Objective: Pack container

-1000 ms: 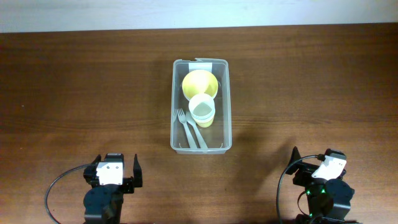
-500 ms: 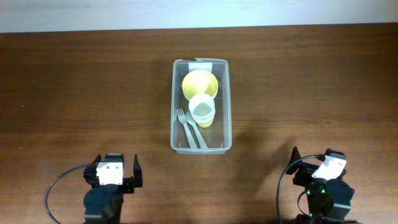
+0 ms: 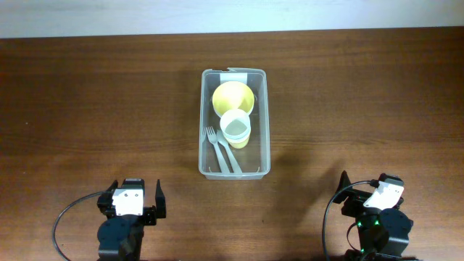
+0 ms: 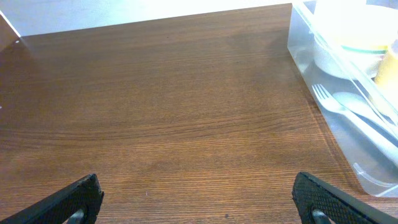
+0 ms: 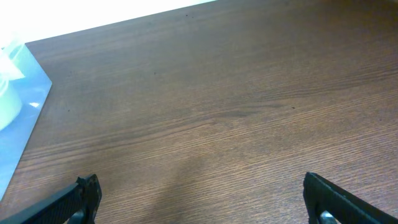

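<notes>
Left pincer (image 4: pixel 196 190) and right pincer (image 5: pixel 199 186), both wide open, empty.

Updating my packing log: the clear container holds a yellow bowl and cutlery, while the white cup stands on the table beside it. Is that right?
Not quite. The white cup stands inside the container too, next to the yellow bowl and the cutlery, not on the table. The overhead view shows it.

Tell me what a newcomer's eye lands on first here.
A clear plastic rectangular container stands centred on the dark wooden table, holding a round yellow bowl, a white cup and pale plastic cutlery. The left gripper and right gripper hang open and empty at the near edge.
</notes>
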Controlling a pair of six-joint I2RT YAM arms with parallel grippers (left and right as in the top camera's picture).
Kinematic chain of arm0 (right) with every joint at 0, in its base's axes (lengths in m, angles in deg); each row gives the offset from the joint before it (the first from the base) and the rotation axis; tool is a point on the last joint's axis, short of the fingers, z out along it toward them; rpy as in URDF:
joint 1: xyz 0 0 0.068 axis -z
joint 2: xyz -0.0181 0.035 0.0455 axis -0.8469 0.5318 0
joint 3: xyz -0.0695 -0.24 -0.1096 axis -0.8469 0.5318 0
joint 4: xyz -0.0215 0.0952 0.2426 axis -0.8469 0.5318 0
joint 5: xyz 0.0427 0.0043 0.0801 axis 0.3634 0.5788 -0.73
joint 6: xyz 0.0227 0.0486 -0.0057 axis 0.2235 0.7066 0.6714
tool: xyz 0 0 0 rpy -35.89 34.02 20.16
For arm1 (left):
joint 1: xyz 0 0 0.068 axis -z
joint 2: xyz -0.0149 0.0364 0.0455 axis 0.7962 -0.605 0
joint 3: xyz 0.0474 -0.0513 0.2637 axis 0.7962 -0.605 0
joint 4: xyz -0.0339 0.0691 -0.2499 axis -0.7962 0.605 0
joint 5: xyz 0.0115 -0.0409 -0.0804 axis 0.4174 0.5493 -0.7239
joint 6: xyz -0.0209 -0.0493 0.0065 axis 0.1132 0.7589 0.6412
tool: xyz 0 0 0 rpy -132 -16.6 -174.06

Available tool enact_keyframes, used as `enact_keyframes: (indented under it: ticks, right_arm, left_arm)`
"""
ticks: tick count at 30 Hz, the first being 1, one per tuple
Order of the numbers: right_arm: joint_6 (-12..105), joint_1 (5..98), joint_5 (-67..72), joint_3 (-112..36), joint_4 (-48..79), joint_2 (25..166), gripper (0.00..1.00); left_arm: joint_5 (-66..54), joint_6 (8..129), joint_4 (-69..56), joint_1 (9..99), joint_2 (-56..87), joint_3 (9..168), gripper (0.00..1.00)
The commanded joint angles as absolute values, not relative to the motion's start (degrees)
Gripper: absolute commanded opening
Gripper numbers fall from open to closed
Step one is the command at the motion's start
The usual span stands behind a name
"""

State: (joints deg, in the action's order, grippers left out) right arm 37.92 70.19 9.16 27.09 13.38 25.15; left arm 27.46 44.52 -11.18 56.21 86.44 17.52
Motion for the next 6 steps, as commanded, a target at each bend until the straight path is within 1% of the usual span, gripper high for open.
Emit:
enact_keyframes:
  ticks: [1, 6]
  right_arm:
    - [37.5, 69.8, 9.0, 27.5, 13.3, 24.8, 0.99]
    - [37.5, 69.8, 9.0, 27.5, 13.3, 24.8, 0.99]
  left_arm:
    - [26.8, 45.1, -11.3, 56.4, 87.1, 16.7, 1.00]
    - [26.8, 45.1, -11.3, 56.4, 87.1, 16.7, 1.00]
